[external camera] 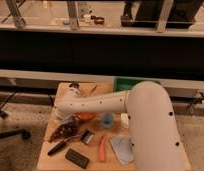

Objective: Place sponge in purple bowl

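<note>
**Arm Hid Much of the Cluttered Table**

The white arm point(120, 102) reached from the lower right across the wooden table point(49, 160), and its bulky elbow covered the table's right side. The gripper point(61, 114) sat at the arm's far end, low over the left rear of the table; whether it was open or closed could not be told. A dim, purplish shape just below it might have been the purple bowl point(69, 120), but that was unclear. A dark rectangular block at the front edge looked like the sponge point(77, 158), lying flat and well apart from the gripper. Near it lay a black brush point(70, 142), an orange carrot-like piece point(102, 148), a grey cloth point(121, 147) partly under the arm, and a blue cup point(107, 119). A green bin point(126, 83) stood behind the table, half hidden. Beyond ran a dark wall and glazed railing; grey carpet lay below.
</note>
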Action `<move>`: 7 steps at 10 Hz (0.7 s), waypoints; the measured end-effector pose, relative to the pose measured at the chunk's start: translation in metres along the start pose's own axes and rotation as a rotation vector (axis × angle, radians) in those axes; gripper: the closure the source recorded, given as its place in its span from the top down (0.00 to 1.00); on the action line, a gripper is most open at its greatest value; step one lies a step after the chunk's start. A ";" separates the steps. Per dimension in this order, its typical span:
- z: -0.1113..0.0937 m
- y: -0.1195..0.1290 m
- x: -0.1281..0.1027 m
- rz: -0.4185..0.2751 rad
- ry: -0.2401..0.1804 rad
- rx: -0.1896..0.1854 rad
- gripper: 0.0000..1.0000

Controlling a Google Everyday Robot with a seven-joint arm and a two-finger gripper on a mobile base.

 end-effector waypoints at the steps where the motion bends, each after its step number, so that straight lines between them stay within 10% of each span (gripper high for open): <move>1: -0.005 -0.001 -0.002 -0.008 -0.011 0.000 0.10; 7: -0.029 -0.001 -0.014 -0.037 -0.064 -0.005 0.10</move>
